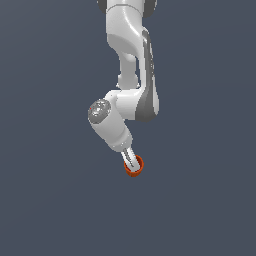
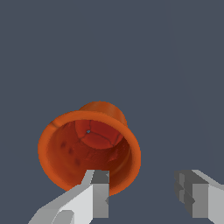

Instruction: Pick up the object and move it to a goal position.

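The object, a small round orange-red cup [image 1: 135, 170] with a darker red inside, sits right at the tip of the white arm in the exterior view. In the wrist view the cup [image 2: 87, 144] shows its open mouth toward the camera. My gripper [image 1: 133, 164] is open, its jaws wide apart [image 2: 142, 194]. One finger [image 2: 98, 194] overlaps the cup's near rim. The other finger [image 2: 197, 197] stands well outside the cup, with the rim's side wall between the two. I cannot tell whether a finger touches the cup.
The white arm [image 1: 130, 75] reaches down from the top of the exterior view. All around is a plain dark grey-blue ground [image 1: 210, 200] with no other object or goal mark in sight.
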